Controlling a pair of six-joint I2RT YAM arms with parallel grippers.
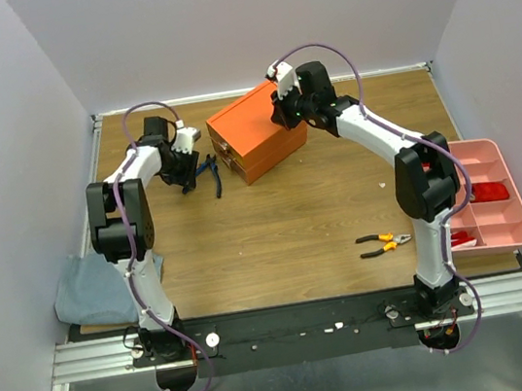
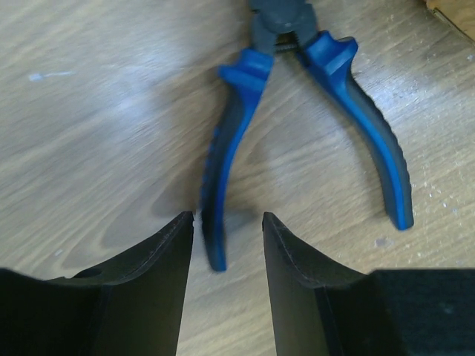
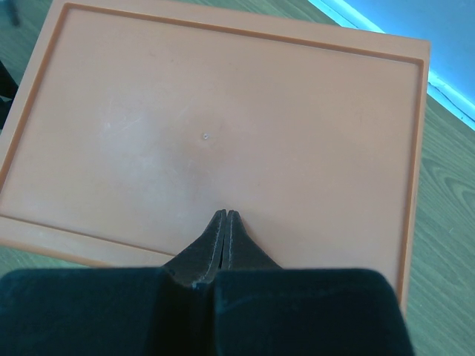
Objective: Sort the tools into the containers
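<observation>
Pliers: two pairs. The orange-handled pliers (image 1: 384, 243) lie at 5 o'clock, the blue-handled pliers (image 2: 304, 126) at 11 o'clock.
Containers: two. The pink tray (image 1: 497, 221) is at the 3 o'clock edge, the orange box (image 1: 257, 132) at 12 o'clock.
Cloth (image 1: 93, 289): one, at the 8 o'clock edge.
Table (image 1: 276, 232): open wood at the middle.
Left gripper (image 2: 228, 220): narrowly parted, with one blue handle's tip between its fingers.
Right gripper (image 3: 225, 216): pinched together, holding nothing, over the box lid.

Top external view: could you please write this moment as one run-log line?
left pincer: open, over blue-handled pliers on table | right pincer: shut, above orange box top | orange-handled pliers: loose on table
</observation>
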